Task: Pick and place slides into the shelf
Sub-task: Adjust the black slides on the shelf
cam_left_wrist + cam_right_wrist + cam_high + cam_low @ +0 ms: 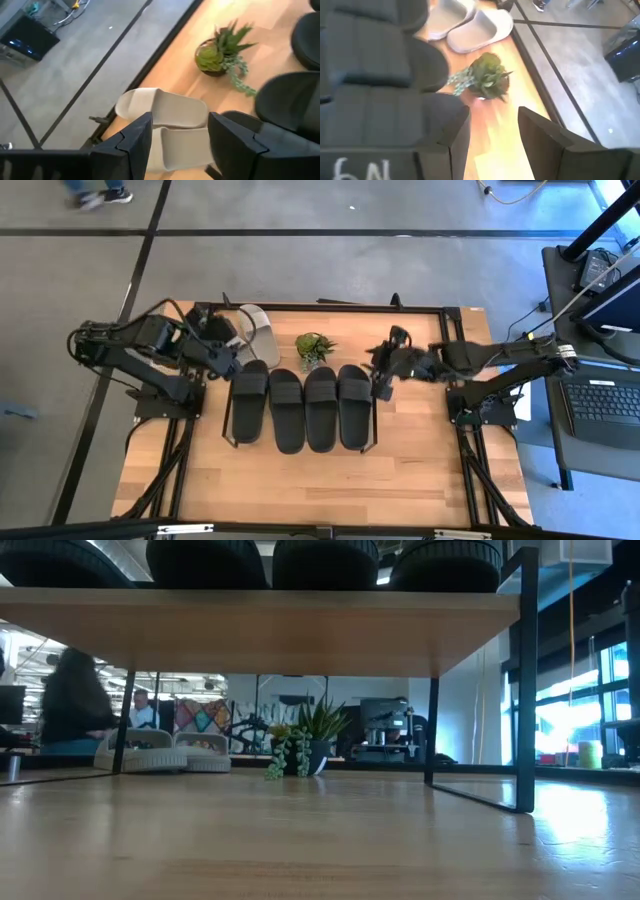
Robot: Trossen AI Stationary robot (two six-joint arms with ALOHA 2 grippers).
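Several black slides (300,408) lie side by side on top of the shelf (260,635), whose thin black side frame (229,425) shows at mid-table. Two light grey-white slides (255,330) (165,117) lie side by side on the tabletop near the far edge, left of the shelf's far end. My left gripper (228,358) (177,145) hangs open above the table just near of the white slides, with nothing between its fingers. My right gripper (380,380) (495,135) is open too, in the air at the shelf's right end beside the rightmost black slide (375,95).
A small green potted plant (315,348) (300,745) stands on the table between the white slides and the right gripper, just beyond the shelf. Bare wood lies near of the shelf (300,480). Black rails (330,307) border the table. People show in the room behind (75,705).
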